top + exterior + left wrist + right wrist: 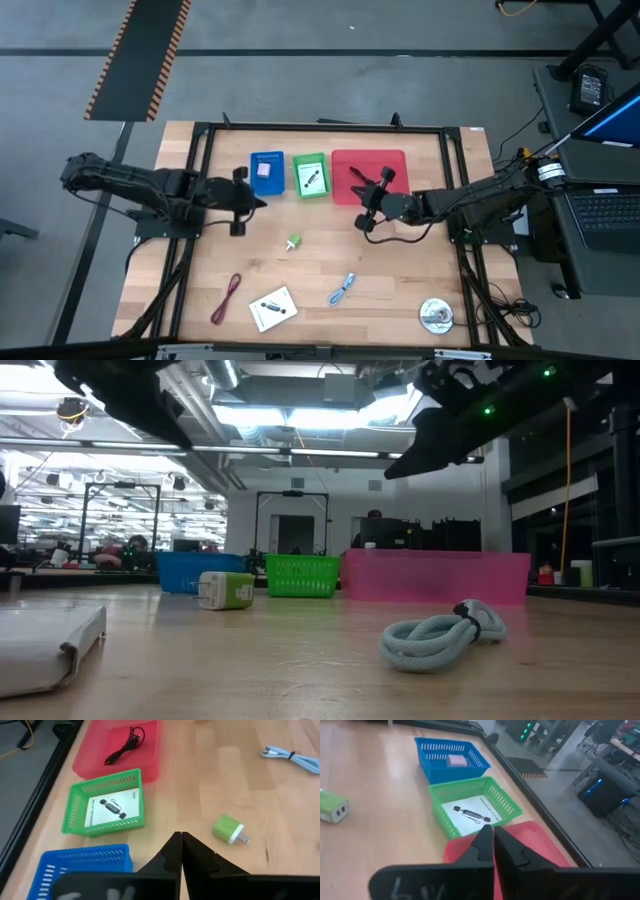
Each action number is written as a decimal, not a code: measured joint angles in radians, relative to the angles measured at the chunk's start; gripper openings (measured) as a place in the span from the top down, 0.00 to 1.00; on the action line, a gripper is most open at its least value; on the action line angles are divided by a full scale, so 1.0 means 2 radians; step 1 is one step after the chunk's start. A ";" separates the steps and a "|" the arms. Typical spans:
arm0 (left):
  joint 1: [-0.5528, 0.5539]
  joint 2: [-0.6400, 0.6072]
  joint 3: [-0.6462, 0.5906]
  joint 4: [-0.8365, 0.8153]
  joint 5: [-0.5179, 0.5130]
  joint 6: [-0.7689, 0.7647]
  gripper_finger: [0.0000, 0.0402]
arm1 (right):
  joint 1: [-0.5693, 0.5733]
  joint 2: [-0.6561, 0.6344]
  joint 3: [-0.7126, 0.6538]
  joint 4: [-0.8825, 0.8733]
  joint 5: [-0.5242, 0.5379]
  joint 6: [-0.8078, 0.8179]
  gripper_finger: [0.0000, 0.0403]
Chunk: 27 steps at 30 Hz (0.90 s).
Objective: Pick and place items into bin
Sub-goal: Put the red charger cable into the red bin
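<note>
green-white charger piece [294, 241] loose on the surface [400, 290], just ahead of the left claw [262, 203], apart from it. light-blue cable loop [342, 289], maroon cable loop [227, 298] and white card [272, 308] well apart from both claws, nearer the front edge; round item [435, 315] at the corner hard to make out. left claw pinched closed, empty, beside blue bin [267, 173]. right claw [360, 204] closed, empty, over red bin [367, 175] rim, hiding part of it. green bin [310, 177] between, card inside.
</note>
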 joint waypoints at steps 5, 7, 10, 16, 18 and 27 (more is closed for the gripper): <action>-0.050 0.010 0.018 -0.025 -0.038 -0.057 0.99 | -0.005 0.000 0.000 0.001 0.000 0.000 1.00; -0.068 0.024 0.037 -0.063 -0.055 -0.086 0.99 | -0.005 0.000 0.000 0.000 0.000 -0.002 1.00; -0.089 0.062 0.078 -0.126 -0.073 -0.142 1.00 | -0.005 0.000 0.000 0.000 0.000 -0.004 1.00; -0.125 0.160 0.167 -0.261 -0.047 -0.284 1.00 | -0.005 0.000 0.000 -0.001 0.000 -0.012 1.00; -0.139 0.191 0.189 -0.295 -0.021 -0.336 1.00 | -0.004 0.000 0.000 -0.003 0.000 -0.011 1.00; -0.220 0.280 0.216 -0.335 0.107 -0.519 0.99 | -0.003 0.000 0.000 -0.002 0.000 0.002 1.00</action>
